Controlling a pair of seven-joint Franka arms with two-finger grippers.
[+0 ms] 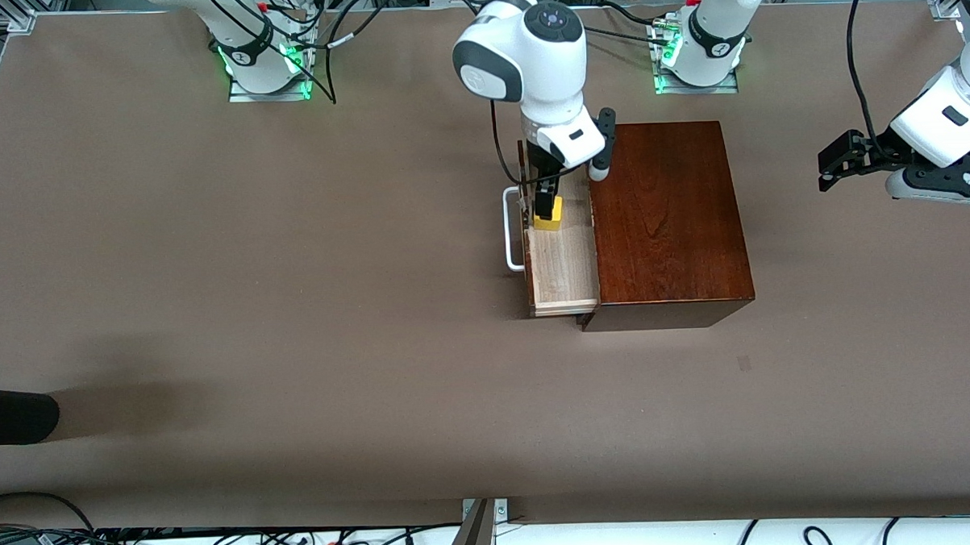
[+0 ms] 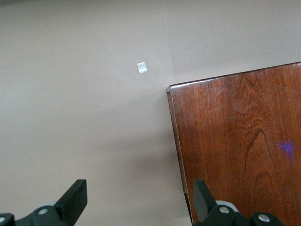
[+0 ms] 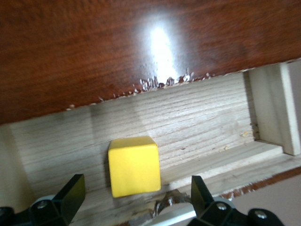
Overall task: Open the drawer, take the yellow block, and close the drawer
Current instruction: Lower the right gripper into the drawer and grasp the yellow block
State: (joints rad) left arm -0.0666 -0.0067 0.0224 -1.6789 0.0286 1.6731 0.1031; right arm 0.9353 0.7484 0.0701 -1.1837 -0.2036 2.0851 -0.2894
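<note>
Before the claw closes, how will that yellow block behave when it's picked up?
The yellow block looks like a stiff, flat-faced cube, so it probably won't squash or roll. It's small, likely light. Its smooth faces might slip a little between the open right claw fingers in the drawer.

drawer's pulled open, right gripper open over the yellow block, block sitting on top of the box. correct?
One thing is off: the yellow block is not on top of the wooden box; it lies in the open drawer, as the right wrist view shows. The rest holds: the drawer is pulled open and the right gripper is open over the block.
</note>
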